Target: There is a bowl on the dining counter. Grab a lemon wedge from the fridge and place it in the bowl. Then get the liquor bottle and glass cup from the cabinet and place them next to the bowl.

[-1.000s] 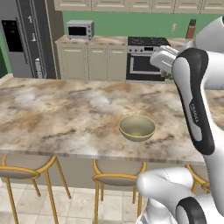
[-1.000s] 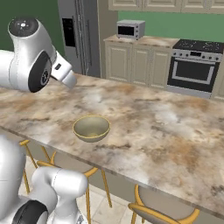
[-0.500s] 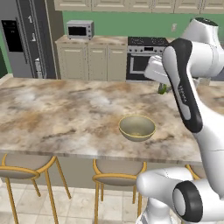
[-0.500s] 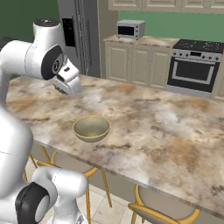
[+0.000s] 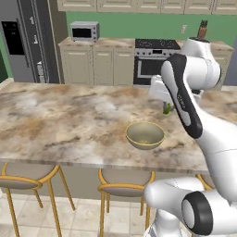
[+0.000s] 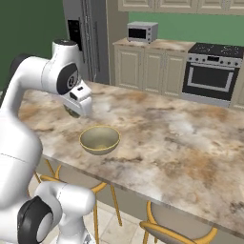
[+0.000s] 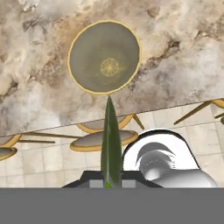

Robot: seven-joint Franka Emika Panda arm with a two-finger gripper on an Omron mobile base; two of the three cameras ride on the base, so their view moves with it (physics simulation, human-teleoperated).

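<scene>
Above the counter (image 5: 69, 125), just beside the bowl (image 5: 145, 135), the gripper (image 7: 109, 183) pinches the lemon wedge (image 7: 110, 144).

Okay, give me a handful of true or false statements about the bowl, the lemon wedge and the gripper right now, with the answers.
1. The bowl sits on the dining counter. True.
2. The lemon wedge already lies in the bowl. False: it is shut in the gripper, above the counter.
3. The bowl holds nothing. True.
4. The gripper is open. False: it is shut on the wedge.
5. A bottle stands beside the bowl. False: nothing stands next to it.
</scene>
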